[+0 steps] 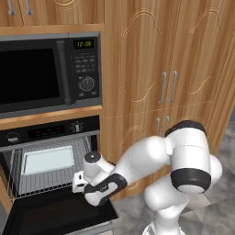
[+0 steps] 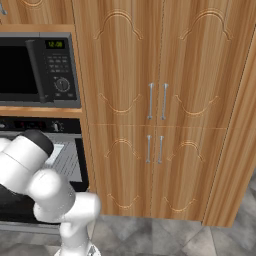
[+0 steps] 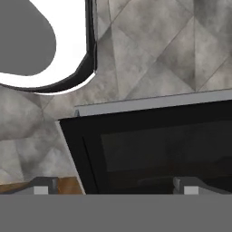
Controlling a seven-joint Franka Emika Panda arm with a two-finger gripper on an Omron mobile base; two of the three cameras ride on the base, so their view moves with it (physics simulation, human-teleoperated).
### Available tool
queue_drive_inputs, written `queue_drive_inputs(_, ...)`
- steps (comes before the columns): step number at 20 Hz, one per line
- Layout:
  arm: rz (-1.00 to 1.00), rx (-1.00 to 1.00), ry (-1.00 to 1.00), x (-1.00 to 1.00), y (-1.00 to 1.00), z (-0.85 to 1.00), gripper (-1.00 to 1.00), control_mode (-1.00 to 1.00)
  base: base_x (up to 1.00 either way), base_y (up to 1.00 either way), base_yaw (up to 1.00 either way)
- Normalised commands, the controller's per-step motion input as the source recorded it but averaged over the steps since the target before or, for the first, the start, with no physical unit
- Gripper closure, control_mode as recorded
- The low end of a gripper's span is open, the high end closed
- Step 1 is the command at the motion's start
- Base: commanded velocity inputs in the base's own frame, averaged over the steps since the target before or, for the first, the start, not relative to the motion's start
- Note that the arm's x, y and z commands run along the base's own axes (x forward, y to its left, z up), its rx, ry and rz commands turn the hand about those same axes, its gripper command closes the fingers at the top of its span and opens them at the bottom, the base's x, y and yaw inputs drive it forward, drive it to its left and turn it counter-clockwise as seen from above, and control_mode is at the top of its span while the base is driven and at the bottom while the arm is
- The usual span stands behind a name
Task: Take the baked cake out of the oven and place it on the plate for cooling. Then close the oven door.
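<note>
The black oven (image 1: 50, 131) sits under the microwave, and its door (image 1: 55, 212) lies folded down flat. On the wire rack (image 1: 46, 176) inside rests a pale rectangular tray (image 1: 48, 159); I cannot make out a cake on it. The plate is out of view. My gripper (image 1: 79, 184) hangs just above the door's inner face near the oven's right side, pointing down. In the hand view the gripper (image 3: 115, 188) is open, its fingertips (image 3: 45, 186) far apart with nothing between them, over the door's dark inner face.
A black microwave (image 1: 46, 73) with a green clock fills the shelf above the oven. Tall wooden cabinet doors (image 2: 155, 100) with silver handles stand to the right. Grey tiled floor (image 3: 158, 50) lies beyond the door's edge. My own arm (image 2: 35, 175) blocks part of the oven in the right base view.
</note>
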Motion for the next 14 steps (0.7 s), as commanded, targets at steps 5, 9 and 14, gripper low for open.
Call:
queue_drive_inputs(5, 0.0, 0.0, 0.02, 0.34, 0.4, -0.24, -1.0, -1.0, 0.0, 0.0, 0.0)
queue_drive_inputs(9, 0.0, -0.02, 0.0, 0.25, 0.47, -0.13, -1.0, -1.0, 0.0, 0.0, 0.0)
queue_drive_inputs(14, 0.0, -0.09, 0.0, 0.26, 0.52, -0.11, -1.0, -1.0, 0.0, 0.0, 0.0)
